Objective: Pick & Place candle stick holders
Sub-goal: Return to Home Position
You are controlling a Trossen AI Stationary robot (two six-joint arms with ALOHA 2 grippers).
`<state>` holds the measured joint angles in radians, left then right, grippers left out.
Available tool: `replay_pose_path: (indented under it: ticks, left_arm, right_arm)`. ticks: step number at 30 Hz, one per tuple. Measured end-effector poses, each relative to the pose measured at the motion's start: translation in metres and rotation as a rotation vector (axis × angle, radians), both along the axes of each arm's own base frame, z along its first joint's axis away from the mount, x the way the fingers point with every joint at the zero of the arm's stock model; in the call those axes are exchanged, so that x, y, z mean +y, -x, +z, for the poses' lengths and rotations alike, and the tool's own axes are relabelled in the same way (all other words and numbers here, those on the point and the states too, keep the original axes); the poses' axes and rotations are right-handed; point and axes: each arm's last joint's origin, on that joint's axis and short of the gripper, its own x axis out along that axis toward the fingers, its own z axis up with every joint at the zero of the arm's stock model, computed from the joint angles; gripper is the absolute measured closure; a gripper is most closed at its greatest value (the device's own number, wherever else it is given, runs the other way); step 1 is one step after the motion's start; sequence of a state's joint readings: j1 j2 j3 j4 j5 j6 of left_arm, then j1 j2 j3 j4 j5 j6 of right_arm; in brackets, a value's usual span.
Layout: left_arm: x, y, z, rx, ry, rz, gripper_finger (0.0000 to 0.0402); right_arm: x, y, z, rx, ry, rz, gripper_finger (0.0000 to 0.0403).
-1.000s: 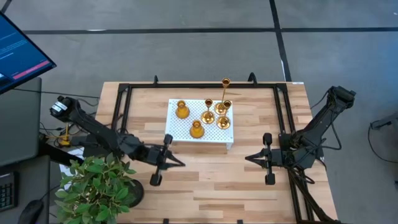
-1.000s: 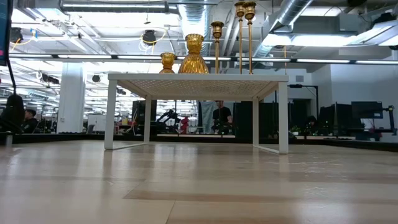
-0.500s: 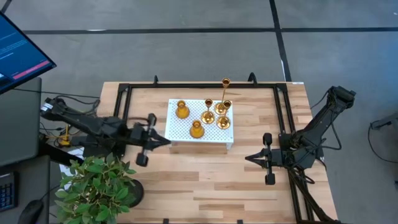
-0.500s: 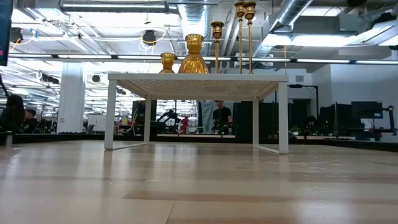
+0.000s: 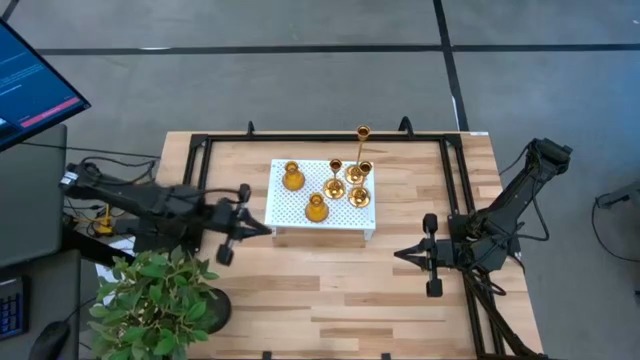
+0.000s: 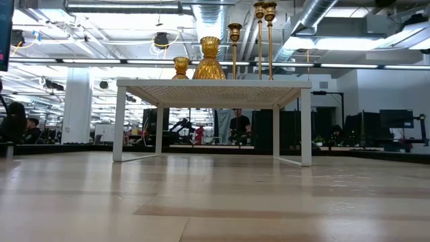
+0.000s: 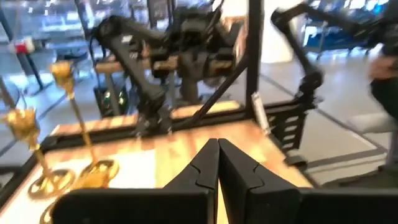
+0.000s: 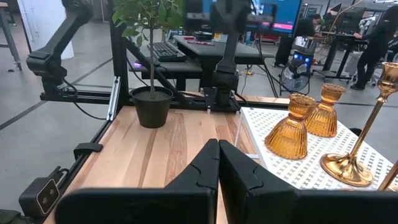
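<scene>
Gold candle stick holders [image 5: 316,208], five showing. Standing upright on white perforated shelf [image 5: 292,214]: two bulbous ones toward shelf's left side, three thin-stemmed ones crowding its back right corner, tallest nearest shelf's back edge. Resting, shelf and all, on table [image 5: 350,300], toward back edge, about midway along it. Left pincer [image 5: 266,228]: hanging over table's left side, pointing at shelf's left edge from just beside it, fingers pressing together, gripping nothing. Right pincer [image 5: 399,254]: waiting toward table's right edge, near shelf's front right corner, fingers likewise pressing together, empty.
</scene>
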<state>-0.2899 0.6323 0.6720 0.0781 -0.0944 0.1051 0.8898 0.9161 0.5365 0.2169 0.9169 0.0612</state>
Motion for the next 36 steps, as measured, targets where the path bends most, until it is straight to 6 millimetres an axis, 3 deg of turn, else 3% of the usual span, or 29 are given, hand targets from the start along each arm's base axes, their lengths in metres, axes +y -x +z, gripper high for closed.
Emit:
replay_pose_path:
  ticks: [4,8,13,21,31,33,36]
  left_arm:
    - [0.012,-0.013,-0.005,0.028,-0.025,-0.03,0.0394]
    - [0.023,-0.012,-0.003,0.024,0.017,-0.076,0.0394]
    - [0.03,0.006,0.006,-0.038,0.078,-0.045,0.0394]
    - [0.029,0.045,0.019,-0.18,0.031,-0.064,0.0394]
    - [0.031,0.085,0.003,-0.083,0.04,-0.064,0.0394]
    - [0.031,0.087,-0.001,-0.088,0.048,-0.067,0.0394]
    - [0.031,0.082,-0.022,-0.032,0.04,-0.062,0.0394]
  right_arm:
    - [0.0,0.0,0.0,0.002,0.003,0.0,0.0403]
    - [0.0,0.0,-0.002,0.018,0.015,-0.001,0.0403]
    - [-0.001,0.001,-0.006,0.04,0.009,-0.005,0.0403]
    - [-0.001,0.001,-0.006,0.044,-0.037,-0.012,0.0403]
    - [-0.001,0.001,-0.006,0.044,-0.038,-0.011,0.0403]
    - [-0.001,0.001,-0.006,0.044,-0.038,-0.011,0.0403]
    - [-0.001,0.001,-0.006,0.044,-0.038,-0.011,0.0403]
